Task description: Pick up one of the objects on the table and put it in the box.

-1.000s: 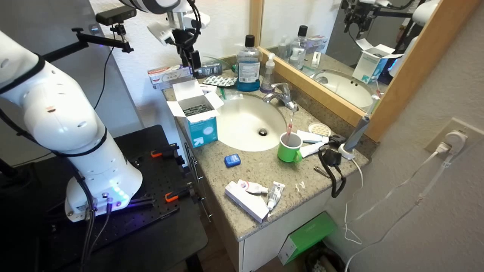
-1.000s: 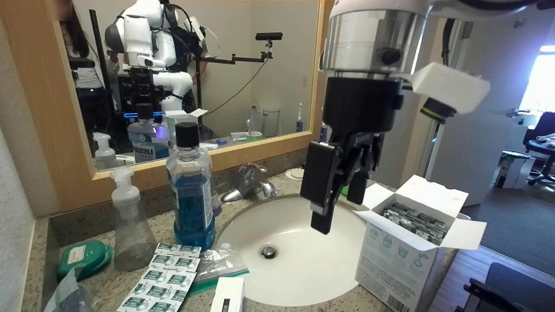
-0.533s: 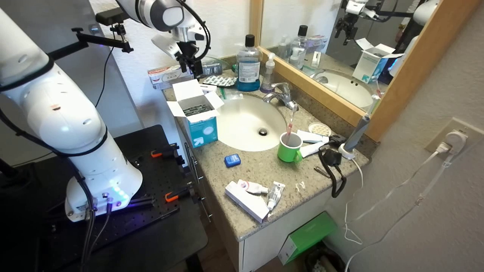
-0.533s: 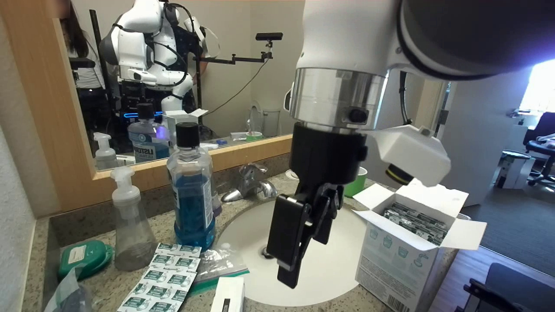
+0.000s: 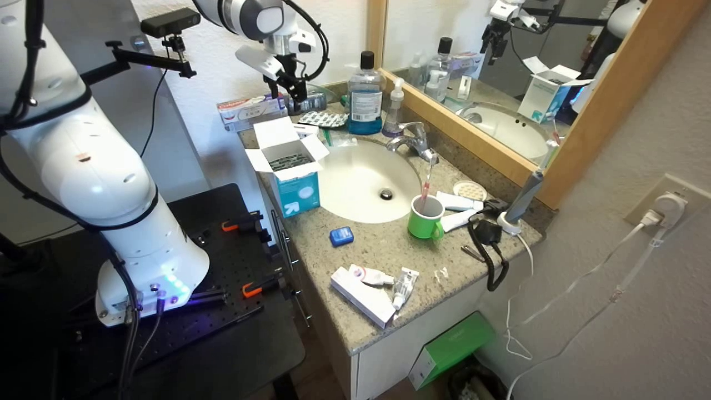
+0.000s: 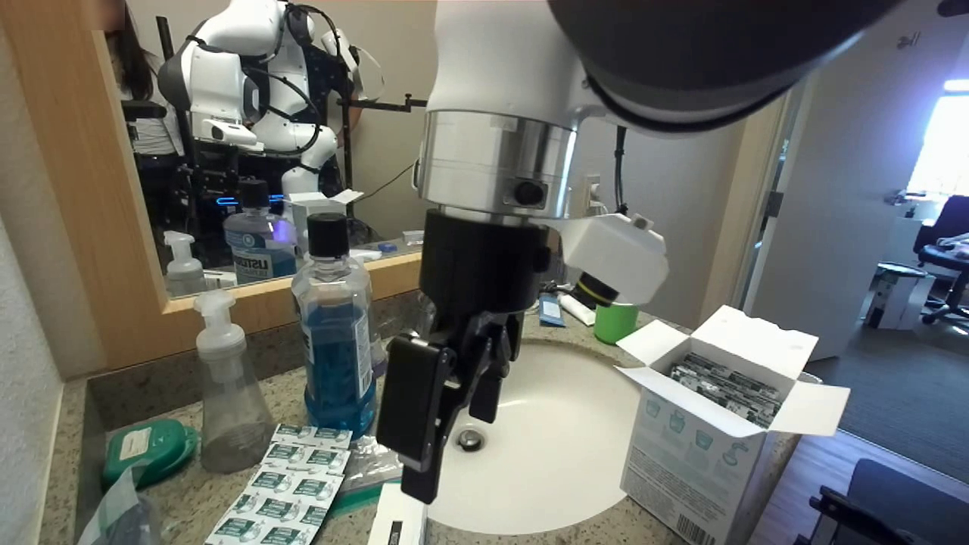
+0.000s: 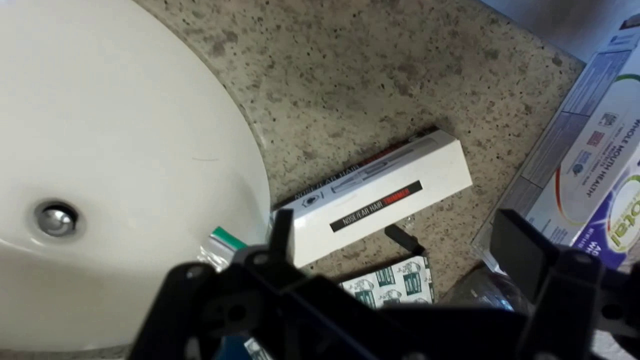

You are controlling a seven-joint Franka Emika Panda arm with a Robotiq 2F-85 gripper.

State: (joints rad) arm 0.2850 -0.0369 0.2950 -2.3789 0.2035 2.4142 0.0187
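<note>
The box (image 5: 300, 194) is a teal and white carton with its flaps open and small packets inside; it also shows in an exterior view (image 6: 681, 469). It stands on the speckled counter (image 5: 383, 250) beside the sink. My gripper (image 7: 400, 235) is open and empty, pointing down. In an exterior view the gripper (image 6: 453, 446) hangs above the near sink rim. A white trimmer carton (image 7: 380, 205) lies below and partly between the fingers in the wrist view. A foil sheet (image 6: 280, 484) lies beside it, partly hidden by the gripper in the wrist view (image 7: 395, 282).
A blue mouthwash bottle (image 6: 337, 356) and soap pump (image 6: 227, 393) stand near the mirror. A toothpaste box (image 7: 600, 155) lies near the wall. The faucet (image 5: 411, 141), green cup (image 5: 425, 222), blue floss case (image 5: 341, 236) and long white box (image 5: 362, 297) surround the sink.
My gripper has moved sideways away from the carton, across the sink, and is lower in an exterior view. The objects on the counter have not moved.
</note>
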